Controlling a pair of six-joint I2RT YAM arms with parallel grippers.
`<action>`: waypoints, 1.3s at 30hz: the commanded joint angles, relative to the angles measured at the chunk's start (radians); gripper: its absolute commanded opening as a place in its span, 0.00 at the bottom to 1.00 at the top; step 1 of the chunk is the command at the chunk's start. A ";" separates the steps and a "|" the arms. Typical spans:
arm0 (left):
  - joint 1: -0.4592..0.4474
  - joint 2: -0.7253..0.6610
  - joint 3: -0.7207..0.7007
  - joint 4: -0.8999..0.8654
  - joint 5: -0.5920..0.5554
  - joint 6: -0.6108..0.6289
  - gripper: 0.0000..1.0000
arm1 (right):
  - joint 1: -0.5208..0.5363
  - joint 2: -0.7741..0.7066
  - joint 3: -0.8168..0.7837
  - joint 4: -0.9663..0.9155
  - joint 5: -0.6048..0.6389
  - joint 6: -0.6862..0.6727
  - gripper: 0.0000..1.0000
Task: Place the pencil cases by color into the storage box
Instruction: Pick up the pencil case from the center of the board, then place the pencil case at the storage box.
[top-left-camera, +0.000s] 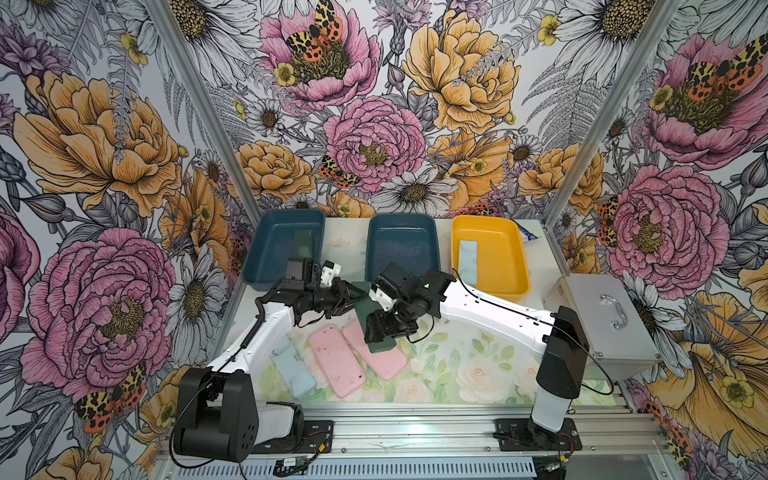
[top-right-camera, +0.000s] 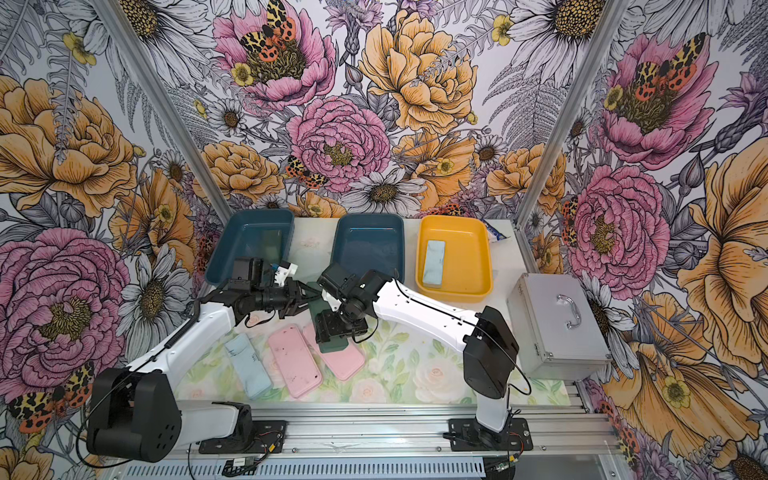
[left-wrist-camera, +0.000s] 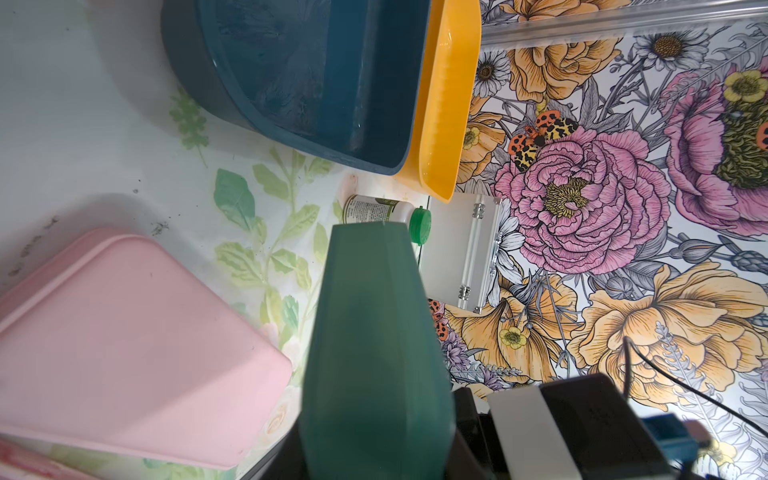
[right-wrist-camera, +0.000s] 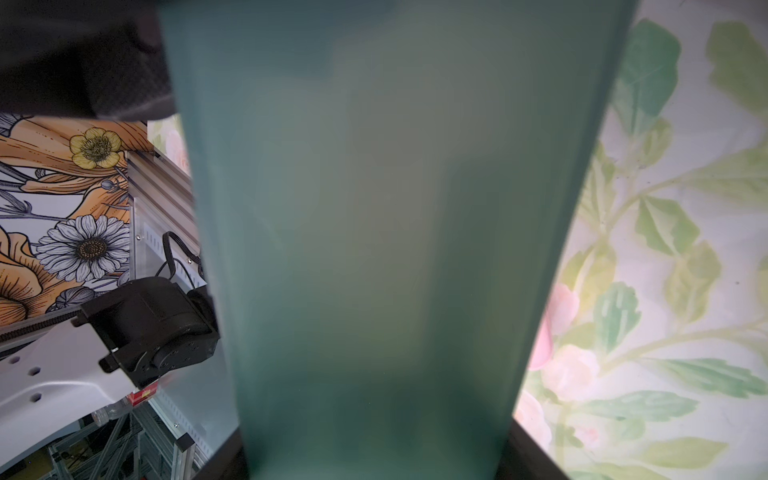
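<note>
The green case hangs tilted over the table's middle, its low end over a pink case. The right gripper pinches it across its width. The left gripper has the case's far end between its jaws, but I cannot tell if they press. This looks like a handover: the bin at the table's far left corner holds the second green case, likely within the left arm's easier reach.
</note>
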 joint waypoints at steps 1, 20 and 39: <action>-0.007 0.013 0.013 0.039 0.027 0.052 0.22 | -0.002 -0.007 0.073 0.005 -0.089 -0.019 0.70; 0.217 0.216 0.288 0.024 0.000 0.063 0.18 | -0.002 -0.179 -0.119 -0.036 -0.011 -0.024 0.99; 0.398 0.755 1.337 -0.638 -0.510 0.339 0.14 | -0.007 -0.281 -0.256 -0.024 0.043 0.020 0.99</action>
